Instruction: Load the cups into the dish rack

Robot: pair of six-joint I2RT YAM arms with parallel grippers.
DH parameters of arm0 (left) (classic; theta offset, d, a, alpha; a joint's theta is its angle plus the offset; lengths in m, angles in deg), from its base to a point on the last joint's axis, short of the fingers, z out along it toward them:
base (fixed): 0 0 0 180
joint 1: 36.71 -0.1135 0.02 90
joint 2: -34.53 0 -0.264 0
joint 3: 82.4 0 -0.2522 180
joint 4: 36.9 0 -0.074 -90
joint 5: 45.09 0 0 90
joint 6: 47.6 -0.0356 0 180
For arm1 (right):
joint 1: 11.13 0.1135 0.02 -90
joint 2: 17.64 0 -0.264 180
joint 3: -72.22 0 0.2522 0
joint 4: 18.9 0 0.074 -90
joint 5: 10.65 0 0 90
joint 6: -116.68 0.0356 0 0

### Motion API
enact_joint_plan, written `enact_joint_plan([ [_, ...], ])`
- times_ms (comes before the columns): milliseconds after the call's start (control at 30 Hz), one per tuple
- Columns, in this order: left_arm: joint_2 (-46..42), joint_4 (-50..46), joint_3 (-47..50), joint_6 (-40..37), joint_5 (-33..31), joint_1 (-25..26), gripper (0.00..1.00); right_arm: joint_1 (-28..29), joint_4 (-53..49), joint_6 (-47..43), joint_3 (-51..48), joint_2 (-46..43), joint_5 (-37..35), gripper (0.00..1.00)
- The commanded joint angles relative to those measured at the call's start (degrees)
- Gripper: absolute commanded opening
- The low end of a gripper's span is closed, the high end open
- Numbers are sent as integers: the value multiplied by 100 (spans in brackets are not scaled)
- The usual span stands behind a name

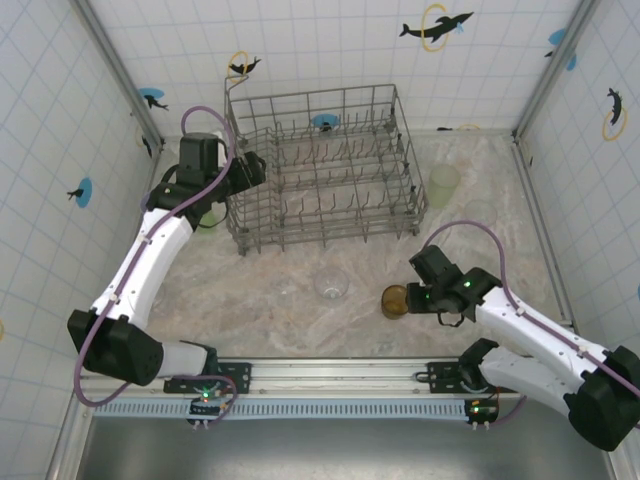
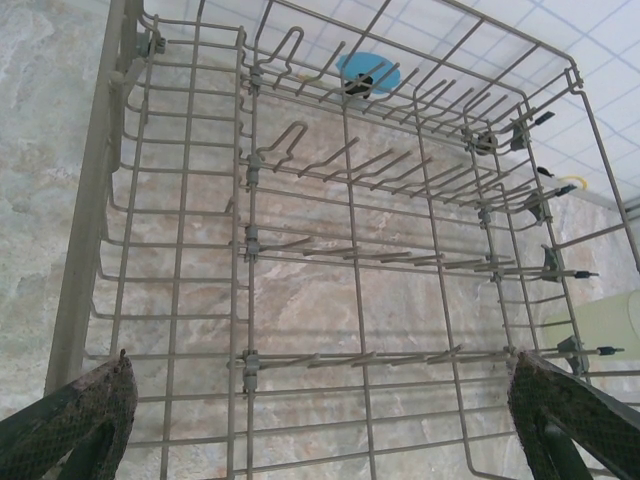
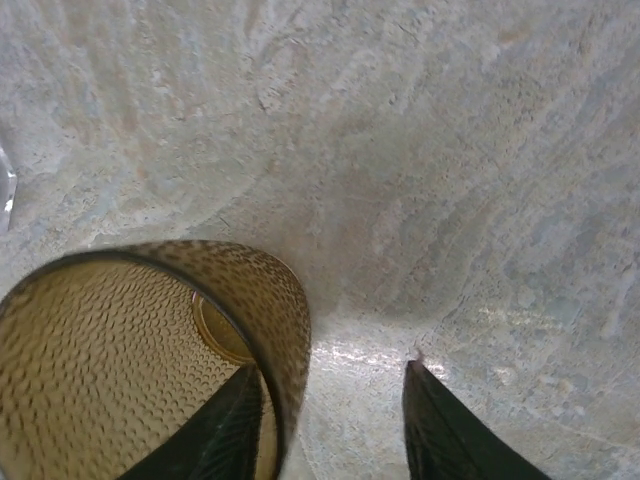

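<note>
The grey wire dish rack [image 1: 320, 165] stands at the back of the table with nothing in it. My left gripper [image 1: 255, 168] hangs over its left end, open wide, nothing between its fingers; in the left wrist view the gripper [image 2: 320, 360] looks down on the rack's tines [image 2: 247, 240]. An amber-brown cup [image 1: 395, 300] stands upright at the front right. My right gripper [image 1: 408, 297] straddles its wall. In the right wrist view one finger [image 3: 225, 430] is inside the cup [image 3: 130, 350] against the wall. The other finger stands outside with a gap, and the gripper [image 3: 332, 366] is closing.
A clear cup [image 1: 331, 287] stands left of the amber one, with a fainter clear one [image 1: 285, 290] beyond it. A pale green cup [image 1: 443, 183] and a clear one [image 1: 478, 212] stand right of the rack. Another green cup [image 1: 207, 220] sits under my left arm.
</note>
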Motion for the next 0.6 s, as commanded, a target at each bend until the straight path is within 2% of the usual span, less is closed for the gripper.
enact_joint_plan([
  [0, 38, -53, -160, 91, -69, 43, 98, 56, 138, 107, -101, -7, -116, 38],
  [167, 29, -53, -84, 91, -109, 50, 98, 56, 268, 83, -90, 155, -143, 28],
  [367, 70, 9, 21, 107, -98, 55, 98, 59, 301, 69, -64, 366, -213, 1],
  [567, 134, 18, -77, 118, -64, 53, 98, 25, 59, 36, 205, 428, -591, 0],
])
